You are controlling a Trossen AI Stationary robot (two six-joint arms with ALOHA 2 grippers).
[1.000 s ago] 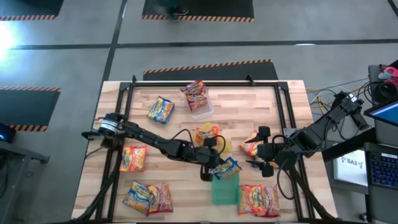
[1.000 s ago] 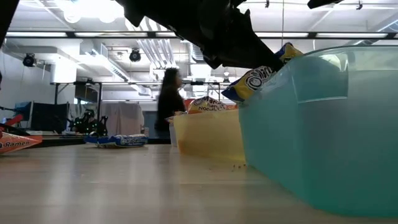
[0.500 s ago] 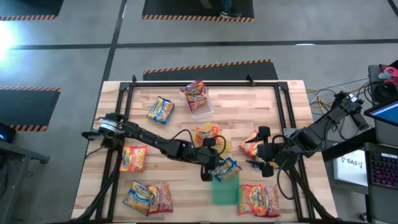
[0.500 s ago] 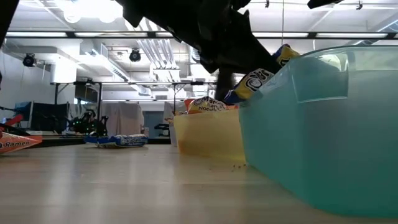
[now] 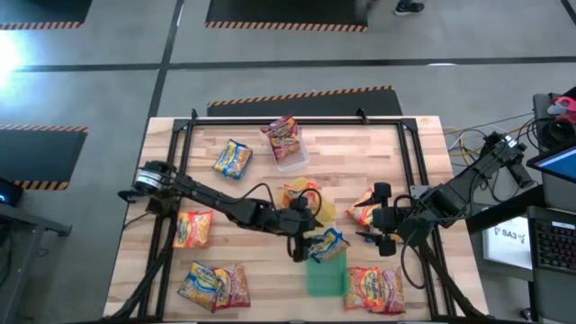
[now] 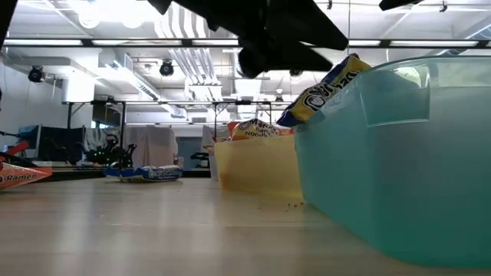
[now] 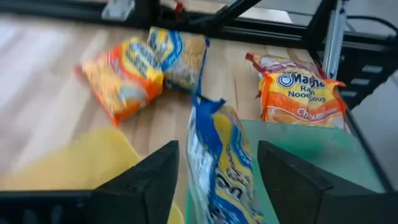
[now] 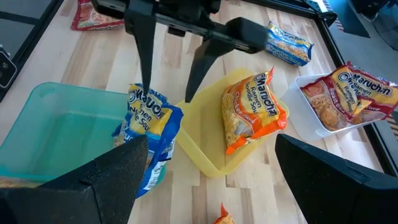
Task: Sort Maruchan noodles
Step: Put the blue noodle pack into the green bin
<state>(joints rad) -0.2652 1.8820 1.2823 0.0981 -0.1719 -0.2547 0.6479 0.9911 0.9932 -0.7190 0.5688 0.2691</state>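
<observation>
Left gripper (image 5: 309, 236) has its fingers spread, hovering just above the blue/yellow packet (image 5: 326, 244). Packet sits tilted on the green tray (image 5: 325, 279) rim, leaning over the far edge beside the yellow tray (image 8: 205, 155). An orange packet (image 8: 252, 111) lies in the yellow tray. Right gripper (image 5: 382, 233) waits right of the trays, fingers wide apart, holding nothing.

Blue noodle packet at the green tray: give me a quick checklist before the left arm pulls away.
1. Left gripper open: ok, fingers stand apart above the blue packet.
2. Packet released: ok.
3. Packet fully inside the green tray: not ok, it leans on the rim.
4. Orange packet in the yellow tray: ok.
5. Right gripper open and clear of the tray: ok.
</observation>
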